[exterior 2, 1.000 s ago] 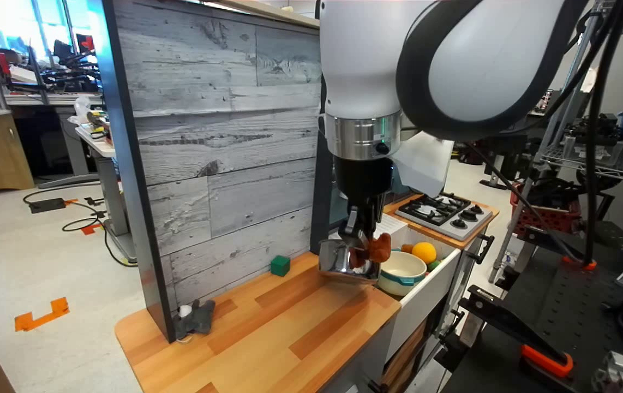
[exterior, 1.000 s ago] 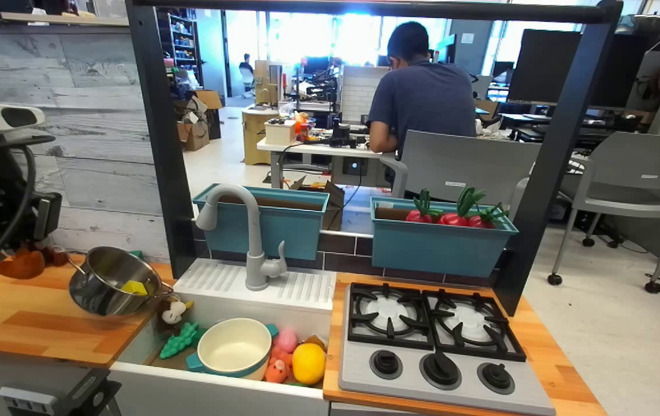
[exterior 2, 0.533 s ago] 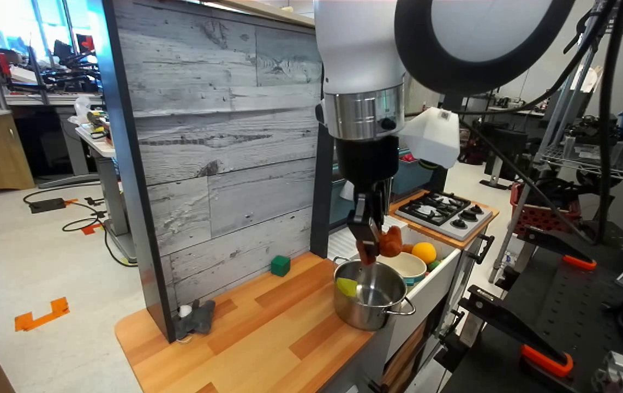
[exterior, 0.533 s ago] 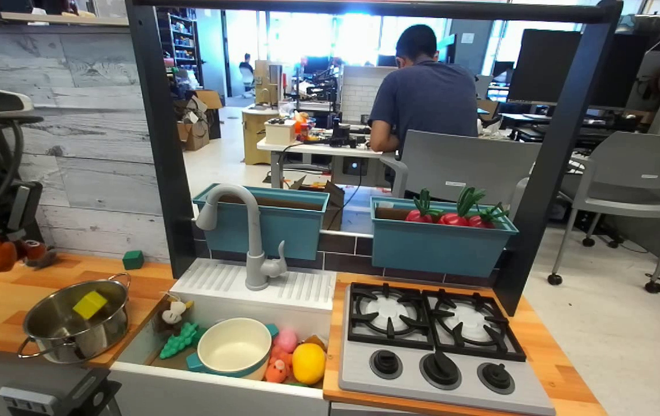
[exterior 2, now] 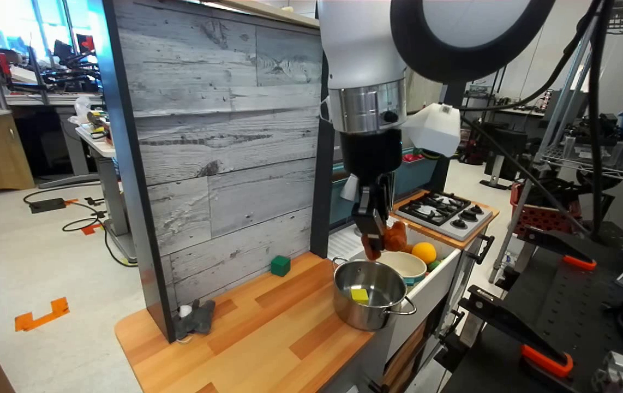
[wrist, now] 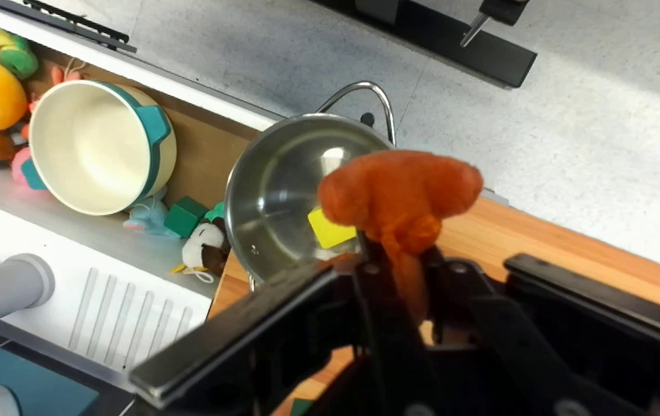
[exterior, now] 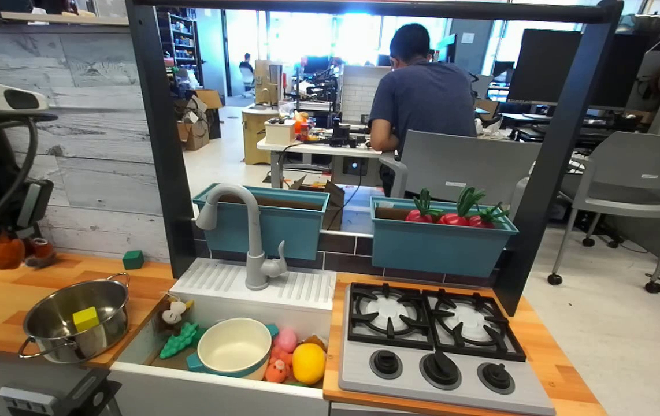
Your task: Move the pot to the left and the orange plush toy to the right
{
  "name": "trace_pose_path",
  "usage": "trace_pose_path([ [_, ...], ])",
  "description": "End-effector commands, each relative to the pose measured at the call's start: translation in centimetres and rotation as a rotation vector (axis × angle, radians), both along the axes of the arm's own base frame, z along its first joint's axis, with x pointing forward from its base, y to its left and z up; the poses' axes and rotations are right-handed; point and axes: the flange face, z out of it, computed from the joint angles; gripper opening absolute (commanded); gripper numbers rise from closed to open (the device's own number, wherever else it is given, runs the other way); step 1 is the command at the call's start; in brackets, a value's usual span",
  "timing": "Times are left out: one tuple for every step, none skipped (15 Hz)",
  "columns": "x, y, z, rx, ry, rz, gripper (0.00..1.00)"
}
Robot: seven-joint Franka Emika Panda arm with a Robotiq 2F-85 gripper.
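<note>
Black two-fingered gripper (wrist: 400, 254) pinching an orange-red plush toy (wrist: 402, 185) higher than the rim of a round shiny silver metal pot (exterior: 99, 342).
The gripper's jaws are drawn almost together on the toy, held apart from the pot, which sits upright on the wooden counter (exterior 2: 268, 338) with a yellow block (exterior: 85, 319) inside it; a round cream-and-teal bowl (exterior: 234, 346) stands near the pot in the white sink (exterior: 220, 396), a green cube (exterior: 133, 260) near it on the counter.

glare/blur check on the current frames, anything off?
In an exterior view, the background windows are blown out; in the wrist view, bright highlights inside the silver metal pot, the orange plush toy looks slightly soft, the black gripper shows little detail.
</note>
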Motion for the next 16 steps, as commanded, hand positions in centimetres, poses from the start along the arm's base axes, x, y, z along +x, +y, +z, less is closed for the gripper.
trace_pose_path([
  [2.6,-2.2,1.8,0.066,-0.075,-0.130,0.04],
  [3.4,-3.2,2.0,0.081,-0.089,-0.175,0.04],
  [4.1,-4.2,2.2,0.092,-0.095,-0.211,0.04],
  [4.7,-5.1,2.5,0.099,-0.098,-0.243,0.04],
  [5.2,-6.0,2.4,0.103,-0.096,-0.270,0.04],
  [5.6,-6.7,2.4,0.105,-0.095,-0.292,0.04],
  [5.9,-7.2,2.4,0.101,-0.094,-0.304,0.04],
  [6.1,-7.5,2.3,0.092,-0.092,-0.314,0.04],
  [6.2,-7.7,2.2,0.085,-0.101,-0.314,0.04],
  [6.2,-7.8,2.2,0.084,-0.103,-0.320,0.04],
  [6.3,-7.9,2.1,0.085,-0.108,-0.333,0.04],
  [6.5,-8.2,2.1,0.088,-0.126,-0.357,0.04],
  [7.2,-8.7,2.0,0.096,-0.181,-0.418,0.04],
  [7.6,-9.4,2.0,0.083,-0.204,-0.461,0.04],
  [8.0,-10.5,1.9,0.072,-0.224,-0.522,0.04],
  [8.1,-11.9,1.7,0.054,-0.230,-0.579,0.04],
])
